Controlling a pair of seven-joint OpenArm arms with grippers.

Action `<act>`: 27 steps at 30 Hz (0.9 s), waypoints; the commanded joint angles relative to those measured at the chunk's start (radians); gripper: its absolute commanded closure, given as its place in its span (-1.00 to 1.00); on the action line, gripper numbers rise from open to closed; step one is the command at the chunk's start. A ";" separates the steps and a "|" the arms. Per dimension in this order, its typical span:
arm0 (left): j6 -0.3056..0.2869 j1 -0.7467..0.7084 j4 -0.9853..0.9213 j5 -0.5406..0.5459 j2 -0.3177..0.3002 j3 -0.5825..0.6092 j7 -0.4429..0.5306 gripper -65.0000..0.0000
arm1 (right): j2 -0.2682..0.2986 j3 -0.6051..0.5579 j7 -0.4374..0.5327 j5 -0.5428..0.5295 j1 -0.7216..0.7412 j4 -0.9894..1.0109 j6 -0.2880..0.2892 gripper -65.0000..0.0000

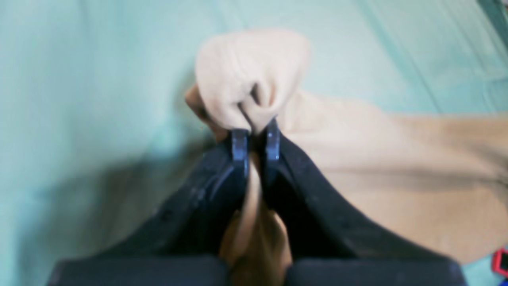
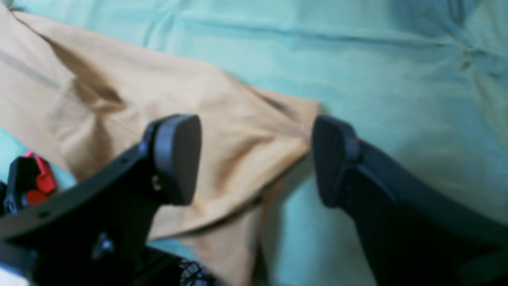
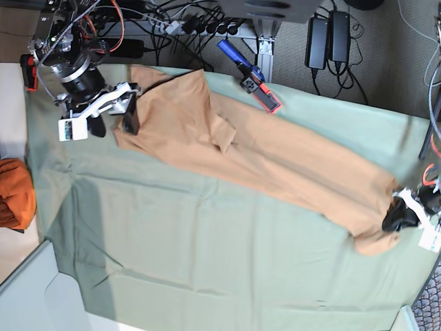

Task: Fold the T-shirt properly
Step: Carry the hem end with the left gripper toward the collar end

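The peach-tan T-shirt (image 3: 262, 148) lies stretched in a long diagonal band from the back left to the front right of the pale green cloth (image 3: 207, 248). My left gripper (image 3: 398, 217) is at its right end. In the left wrist view it (image 1: 256, 137) is shut on a bunched fold of the T-shirt (image 1: 397, 167), held well above the cloth. My right gripper (image 3: 114, 114) is at the left end. In the right wrist view it (image 2: 254, 159) is open, its jaws wide apart over a corner of the T-shirt (image 2: 158, 91), holding nothing.
A darker orange cloth bundle (image 3: 15, 193) lies off the left edge of the green cloth. A blue and red tool (image 3: 251, 83) lies at the back edge beside the shirt. Cables and power strips (image 3: 200, 24) run along the back. A red and black object (image 2: 31, 178) shows beside the right gripper.
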State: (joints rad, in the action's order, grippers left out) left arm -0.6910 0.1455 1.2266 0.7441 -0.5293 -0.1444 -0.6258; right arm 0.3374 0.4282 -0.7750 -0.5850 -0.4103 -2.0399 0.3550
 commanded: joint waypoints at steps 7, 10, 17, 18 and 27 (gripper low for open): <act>-0.007 0.156 -0.121 0.073 -0.047 -0.006 -0.019 1.00 | 0.011 0.016 0.023 -0.010 0.002 -0.016 0.095 -0.34; -0.007 0.127 -0.022 0.174 -0.046 -0.005 -0.098 1.00 | 0.008 0.016 0.023 -0.010 0.002 -0.016 0.095 -0.34; -0.007 -0.046 0.333 0.211 0.013 0.037 -0.127 1.00 | 0.009 0.016 0.039 -0.010 0.003 -0.016 0.095 -0.34; -0.007 -0.066 0.375 0.202 0.028 0.063 -0.127 1.00 | 0.009 0.016 0.043 -0.010 0.003 -0.016 0.095 -0.34; -0.007 -0.095 0.446 -0.126 0.187 0.281 -0.036 1.00 | 0.009 0.016 0.041 -0.010 0.003 -0.016 0.095 -0.34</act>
State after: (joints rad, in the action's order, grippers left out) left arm -0.6891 0.0307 1.6577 0.5964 -0.3359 0.1402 -0.6903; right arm 0.3347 0.4358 -0.7567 -0.5838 -0.4103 -2.0403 0.3550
